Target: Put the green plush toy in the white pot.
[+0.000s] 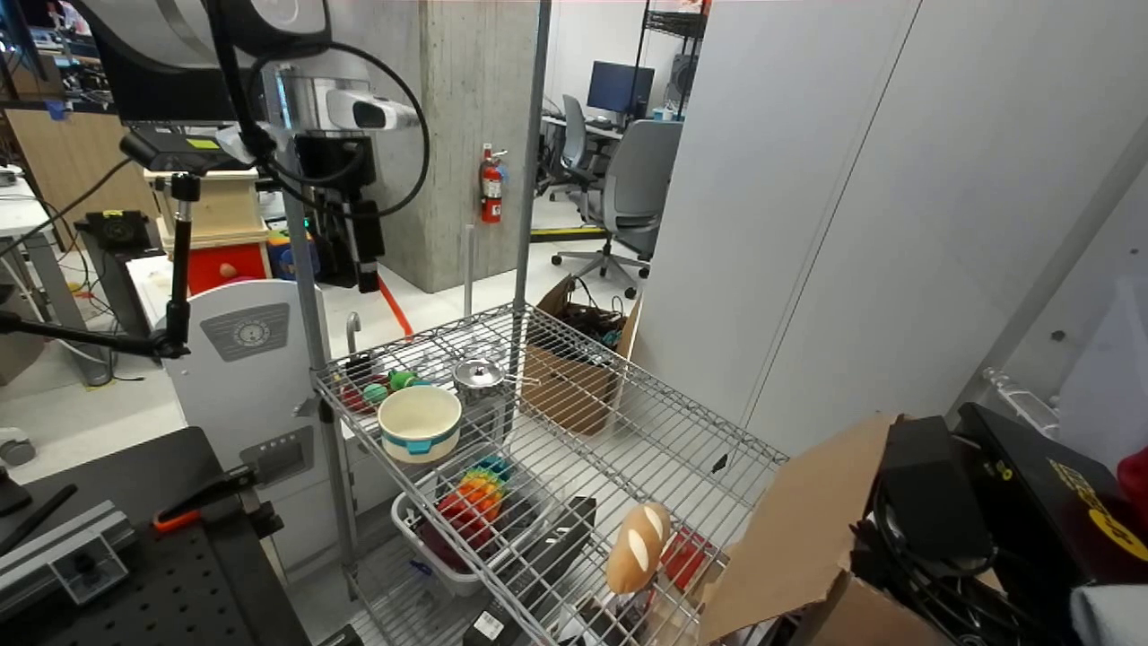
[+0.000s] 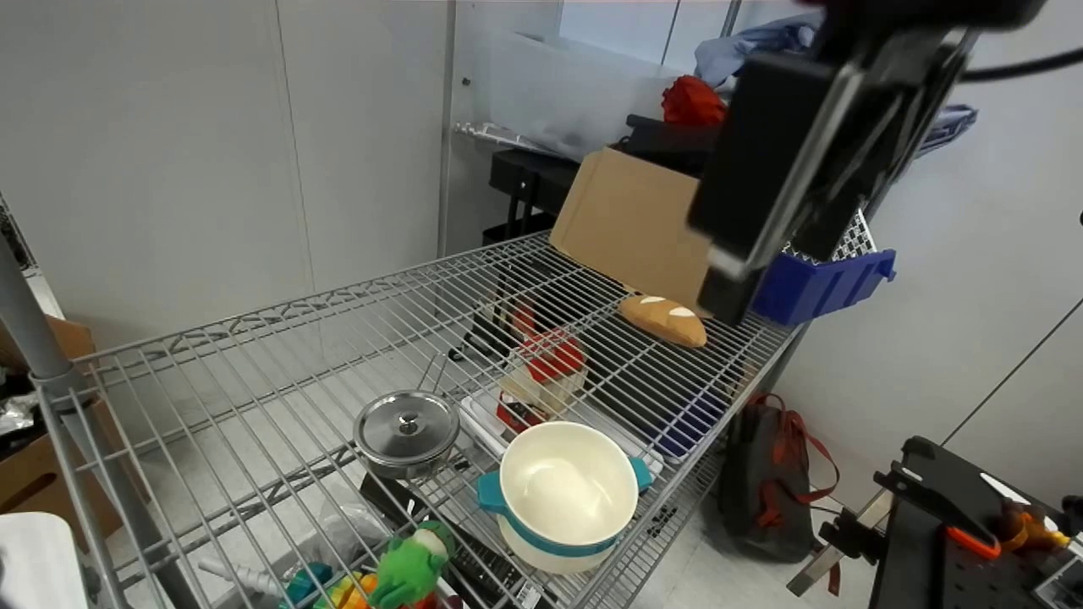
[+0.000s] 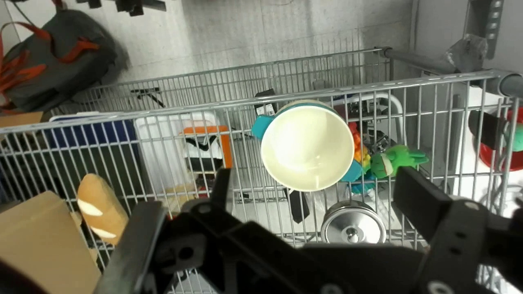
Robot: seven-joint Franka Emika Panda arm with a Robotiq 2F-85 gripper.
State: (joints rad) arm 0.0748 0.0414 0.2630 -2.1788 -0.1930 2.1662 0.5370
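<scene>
Hanging over the wire shelf, the arm held its wrist turned downward; in an exterior view its lower end was blurred and slanted. The gripper had its fingers spread wide, and in the wrist view the white pot showed beyond the gap between them. The pot stood upright on the wires, teal handles at its sides. The green plush toy lay outside it, near but apart.

A white label below the shelf bore print too small to read. The same went for the tag on a red fire extinguisher, the dial printed on a pale panel, and the yellow lettering on a black case.

A silver lidded saucepan stood just beside the pot. In an exterior view the pot hid part of the toy. Well apart lay a bread loaf, next to a cardboard flap. Beneath the wires a plastic bin held a rainbow-coloured plush, and a dark backpack with red straps rested on the floor past the shelf.
</scene>
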